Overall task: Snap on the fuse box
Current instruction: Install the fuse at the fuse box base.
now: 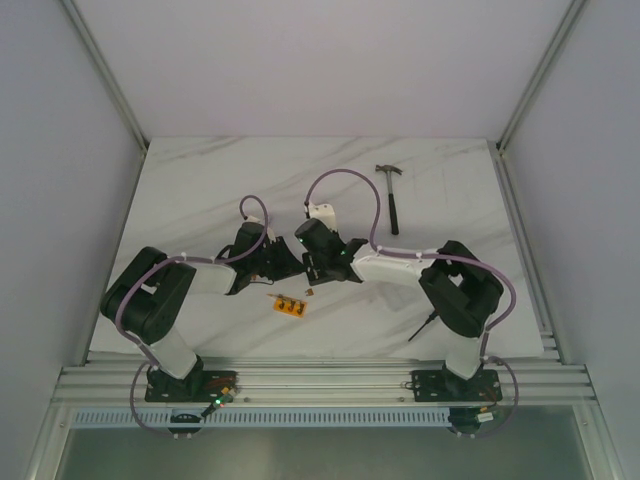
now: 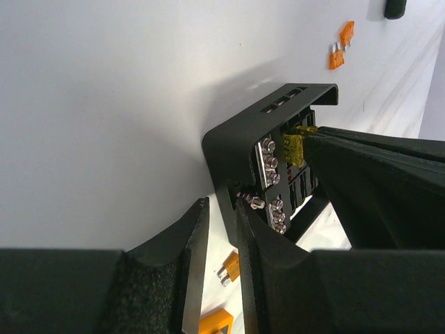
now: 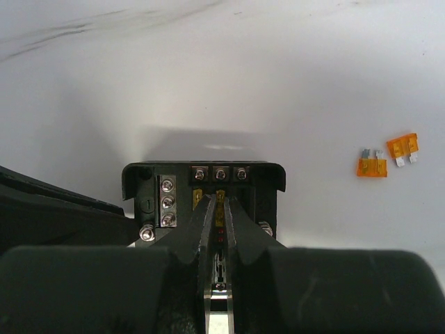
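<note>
The black fuse box (image 2: 236,132) stands on the white table between both grippers, its screws and slots facing the right wrist camera (image 3: 149,182). My right gripper (image 3: 220,203) is shut on a small yellow-orange fuse (image 3: 220,212) seated in a slot of the box. The same fuse (image 2: 295,147) shows at that gripper's tip in the left wrist view. My left gripper (image 2: 221,223) straddles the box's near side wall. The wall lies against one finger (image 2: 261,240), and a gap of table shows beside the other finger (image 2: 191,240). In the top view the two grippers (image 1: 272,262) (image 1: 303,262) meet and hide the box.
Two loose orange fuses (image 3: 372,165) (image 3: 403,146) lie to the right of the box. Another fuse (image 2: 231,268) and an orange strip (image 1: 290,305) lie near the table's front. A hammer (image 1: 392,195) lies at the back right.
</note>
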